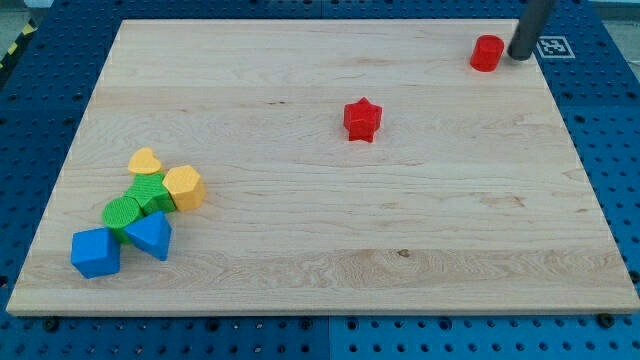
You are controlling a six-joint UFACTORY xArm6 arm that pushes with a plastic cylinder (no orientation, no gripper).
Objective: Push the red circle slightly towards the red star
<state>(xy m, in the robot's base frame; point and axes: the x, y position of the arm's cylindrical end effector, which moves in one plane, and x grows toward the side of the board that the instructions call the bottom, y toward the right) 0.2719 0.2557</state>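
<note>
The red circle stands near the view's top right corner of the wooden board. The red star lies below and to the left of it, near the board's upper middle. My tip is the lower end of a dark rod coming down from the view's top edge. It is just to the right of the red circle, very close to it or touching it; I cannot tell which.
A cluster of blocks sits at the view's lower left: a yellow heart, a yellow hexagon, two green blocks, a blue triangle and a blue block. A marker tag lies off the board's top right corner.
</note>
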